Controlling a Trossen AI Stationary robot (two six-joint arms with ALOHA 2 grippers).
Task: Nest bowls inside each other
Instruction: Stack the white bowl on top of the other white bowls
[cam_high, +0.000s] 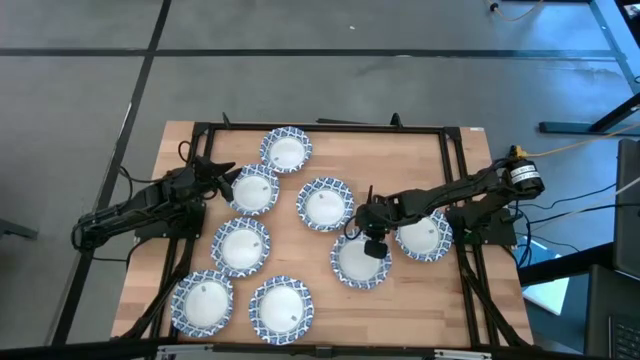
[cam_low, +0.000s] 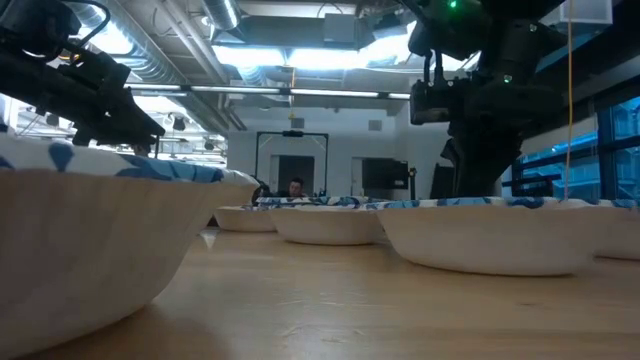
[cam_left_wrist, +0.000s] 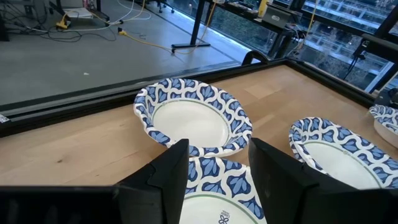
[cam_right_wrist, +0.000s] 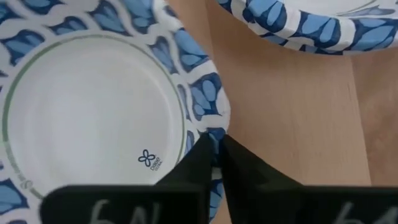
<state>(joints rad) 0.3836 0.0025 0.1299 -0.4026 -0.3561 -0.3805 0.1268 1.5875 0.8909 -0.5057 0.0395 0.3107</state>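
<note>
the right gripper (cam_right_wrist: 214, 155) pinches the blue rim of a bowl (cam_high: 360, 262), low and right of middle in the high view. this looks like the pick-up step. next it likely must lift that bowl and set it inside a near one, like the bowl (cam_high: 325, 203) just above it. the right arm reaches in low from the right edge. the left gripper (cam_left_wrist: 217, 171) is spread apart over another bowl (cam_high: 252, 189) at the upper left, its arm stretched in from the left.

Matt paper-like bowls (cam_high: 361, 262) sit on a smooth pale wooden table (cam_high: 400, 310)
</note>
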